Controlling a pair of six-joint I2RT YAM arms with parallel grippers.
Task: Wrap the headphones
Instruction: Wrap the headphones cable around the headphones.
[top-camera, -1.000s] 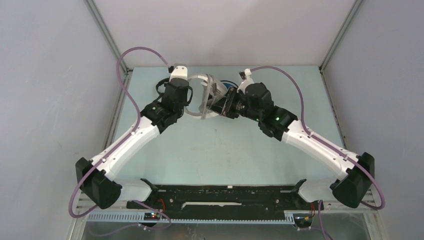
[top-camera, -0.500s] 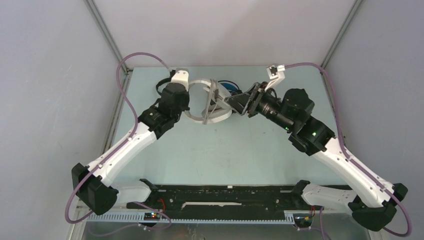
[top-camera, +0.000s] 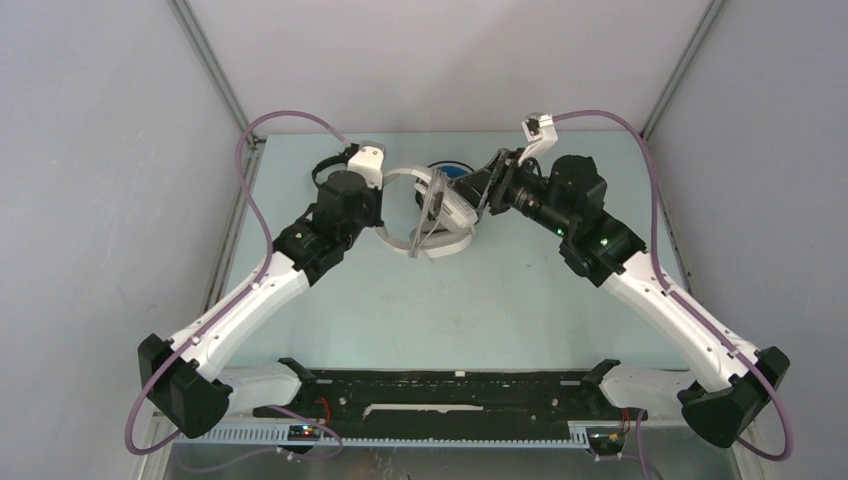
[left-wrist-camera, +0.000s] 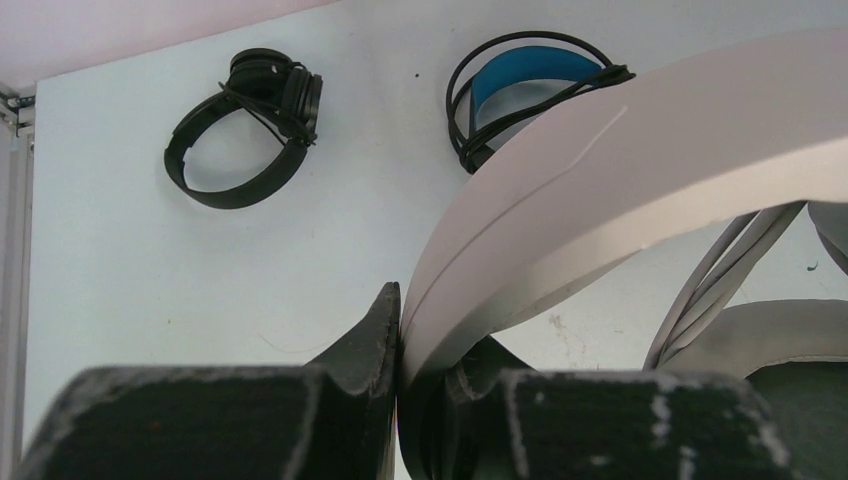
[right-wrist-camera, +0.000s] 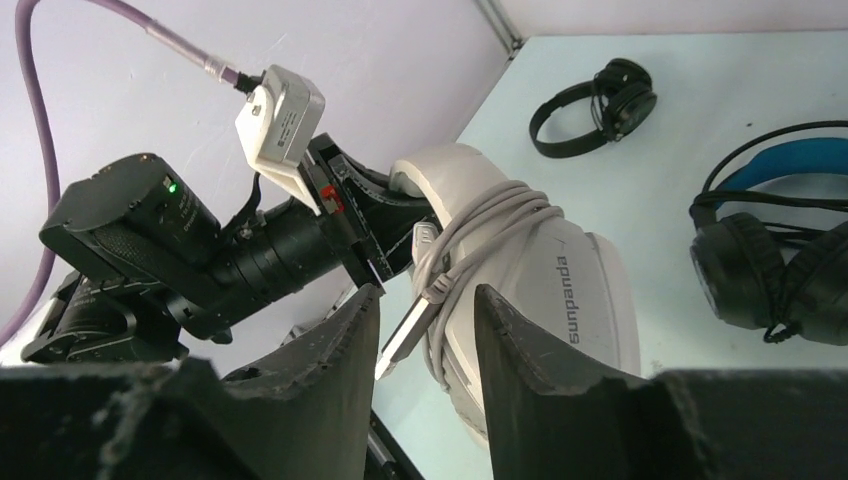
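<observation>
My left gripper (left-wrist-camera: 400, 320) is shut on the headband (left-wrist-camera: 620, 170) of the white over-ear headphones (top-camera: 440, 215) and holds them at the back middle of the table. Their grey cable (right-wrist-camera: 480, 225) is wound around the ear cup (right-wrist-camera: 570, 290). The cable's plug (right-wrist-camera: 405, 335) hangs loose between the fingers of my right gripper (right-wrist-camera: 425, 300), which is open and touches nothing. The all-black pair (left-wrist-camera: 245, 125) lies at the back left. The black pair with the blue headband (left-wrist-camera: 530, 85) lies behind the white pair and also shows in the right wrist view (right-wrist-camera: 780, 230).
The table (top-camera: 500, 300) is pale green, with grey walls on three sides close behind the headsets. A metal post (right-wrist-camera: 495, 25) stands in the back corner. Both arms meet over the back middle.
My right gripper drew back to the right from the white headphones, then came in again higher at the ear cup. The white pair tilted and shifted slightly right. My left gripper kept its hold.
</observation>
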